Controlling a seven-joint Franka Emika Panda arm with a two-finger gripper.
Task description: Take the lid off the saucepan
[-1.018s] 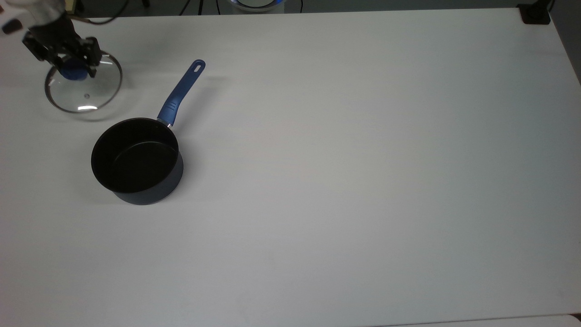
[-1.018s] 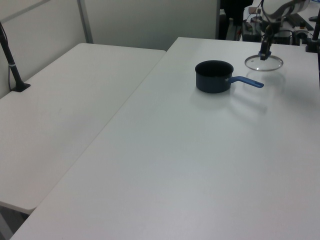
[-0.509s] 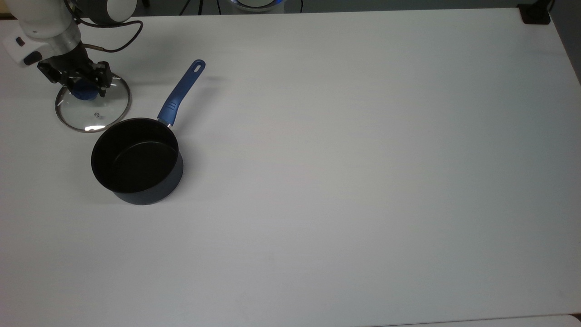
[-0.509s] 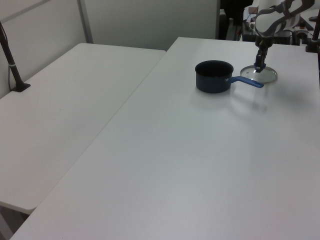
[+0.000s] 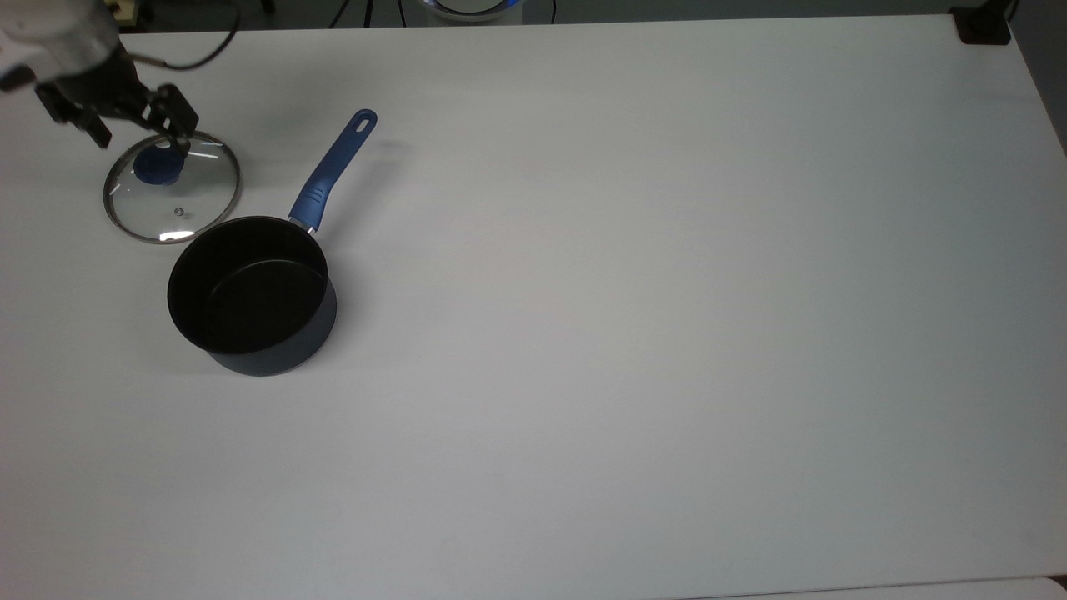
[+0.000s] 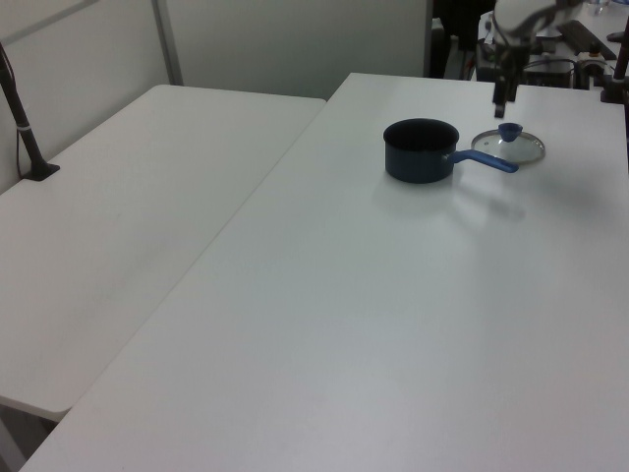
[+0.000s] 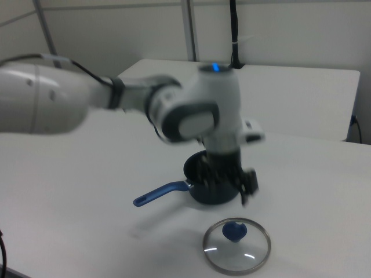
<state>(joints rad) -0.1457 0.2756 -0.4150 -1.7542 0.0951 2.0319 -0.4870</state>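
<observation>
The round clear glass lid (image 5: 172,200) with metal rim and blue knob lies flat on the white table (image 5: 633,300), just beside the uncovered dark navy saucepan (image 5: 252,296) with its long blue handle. The black two-finger gripper (image 5: 137,125) hangs above the knob, jaws apparently spread, holding nothing.

1. The top view looked steeply down on the white table (image 5: 633,333) from high up, with the saucepan (image 5: 250,296) and lid (image 5: 172,200) at the top view's left.
2. The left view stood far back and looked along the table's length; both sat small at the left view's upper right.
3. The right view stood close and low, facing the arm (image 7: 87,104) across the lid.
4. All three shared saucepan, lid and table.
</observation>
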